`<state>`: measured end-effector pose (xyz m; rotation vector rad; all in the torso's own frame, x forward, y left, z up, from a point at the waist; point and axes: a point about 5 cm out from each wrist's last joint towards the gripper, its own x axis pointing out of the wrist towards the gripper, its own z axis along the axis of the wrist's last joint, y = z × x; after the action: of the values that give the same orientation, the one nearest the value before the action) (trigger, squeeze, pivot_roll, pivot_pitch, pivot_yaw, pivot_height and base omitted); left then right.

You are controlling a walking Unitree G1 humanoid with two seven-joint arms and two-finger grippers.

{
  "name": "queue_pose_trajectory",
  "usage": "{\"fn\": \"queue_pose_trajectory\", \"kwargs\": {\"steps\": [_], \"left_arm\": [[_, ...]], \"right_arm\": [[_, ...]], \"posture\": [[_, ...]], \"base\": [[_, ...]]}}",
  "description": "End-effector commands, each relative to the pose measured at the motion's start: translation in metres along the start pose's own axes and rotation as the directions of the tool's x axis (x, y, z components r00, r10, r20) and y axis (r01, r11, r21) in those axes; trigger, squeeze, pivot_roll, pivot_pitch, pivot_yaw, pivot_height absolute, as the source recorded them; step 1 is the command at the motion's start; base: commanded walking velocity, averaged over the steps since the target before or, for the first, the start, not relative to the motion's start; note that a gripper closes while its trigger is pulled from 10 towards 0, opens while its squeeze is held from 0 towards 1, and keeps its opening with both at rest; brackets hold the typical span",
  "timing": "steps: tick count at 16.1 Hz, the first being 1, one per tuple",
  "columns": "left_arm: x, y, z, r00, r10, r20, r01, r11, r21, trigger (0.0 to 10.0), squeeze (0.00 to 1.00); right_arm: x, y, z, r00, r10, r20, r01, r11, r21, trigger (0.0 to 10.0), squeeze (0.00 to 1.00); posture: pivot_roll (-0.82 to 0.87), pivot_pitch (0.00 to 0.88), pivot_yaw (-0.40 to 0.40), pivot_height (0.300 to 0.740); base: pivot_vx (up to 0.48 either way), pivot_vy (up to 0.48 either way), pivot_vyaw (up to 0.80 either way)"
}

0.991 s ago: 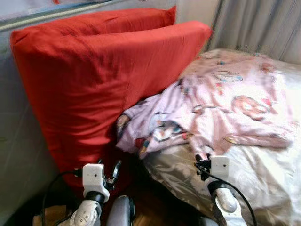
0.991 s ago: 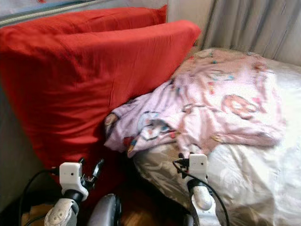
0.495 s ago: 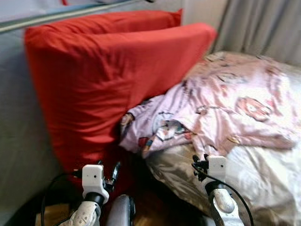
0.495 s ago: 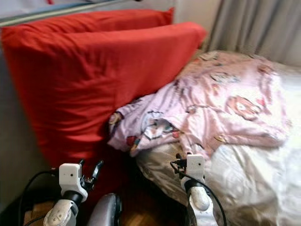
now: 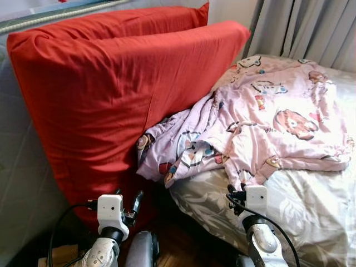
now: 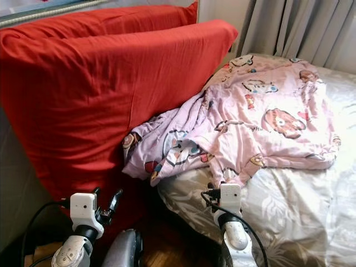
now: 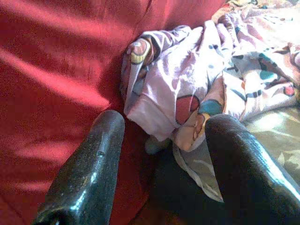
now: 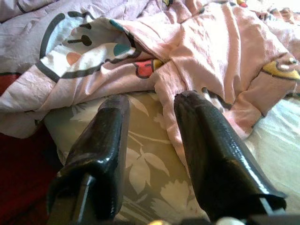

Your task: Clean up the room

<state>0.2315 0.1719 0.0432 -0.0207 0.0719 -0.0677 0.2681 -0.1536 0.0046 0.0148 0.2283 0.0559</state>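
Note:
A crumpled pink garment [image 5: 261, 122] printed with cartoon figures lies on the bed, one end bunched against two big red pillows [image 5: 111, 94]. My left gripper [image 5: 135, 201] is low in front of the red pillows, open, its fingers framing the garment's bunched end [image 7: 187, 79] from a short distance with nothing between them. My right gripper [image 5: 235, 196] hovers at the near edge of the bed, open and empty. Seen from the right wrist, its fingertips [image 8: 187, 98] sit just short of the garment's hem [image 8: 211, 51], above the leaf-patterned sheet [image 8: 140, 173].
The bed [image 5: 311, 217] has a silvery leaf-patterned cover and fills the right side. The red pillows lean against a grey padded wall [image 5: 22, 189] on the left. Grey curtains [image 5: 300, 28] hang behind the bed. A dark strip of wooden floor [image 5: 178, 245] runs between pillows and bed.
The head view has shifted a little and gone from blurred to sharp. Both grippers hold about the same places, and the garment has not moved.

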Motion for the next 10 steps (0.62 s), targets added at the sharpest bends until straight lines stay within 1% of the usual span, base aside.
{"fn": "queue_pose_trajectory", "kwargs": {"steps": [1,10], "left_arm": [[0.0012,-0.0009,0.0032,1.000,-0.002,0.006,0.002,1.000,-0.002,10.0,0.00],[0.0023,-0.0009,0.0038,1.000,-0.005,0.009,0.005,1.000,-0.001,10.0,0.00]], "right_arm": [[0.0001,0.0009,0.0003,1.000,0.006,0.003,-0.006,1.000,-0.009,10.0,0.00],[0.0015,0.0021,-0.0009,1.000,0.011,-0.014,-0.011,1.000,0.002,10.0,0.00]], "posture": [[0.11,0.000,-0.001,0.593],[0.11,0.000,0.001,0.593]], "base": [[0.277,0.000,0.00],[0.305,0.000,0.00]]}}
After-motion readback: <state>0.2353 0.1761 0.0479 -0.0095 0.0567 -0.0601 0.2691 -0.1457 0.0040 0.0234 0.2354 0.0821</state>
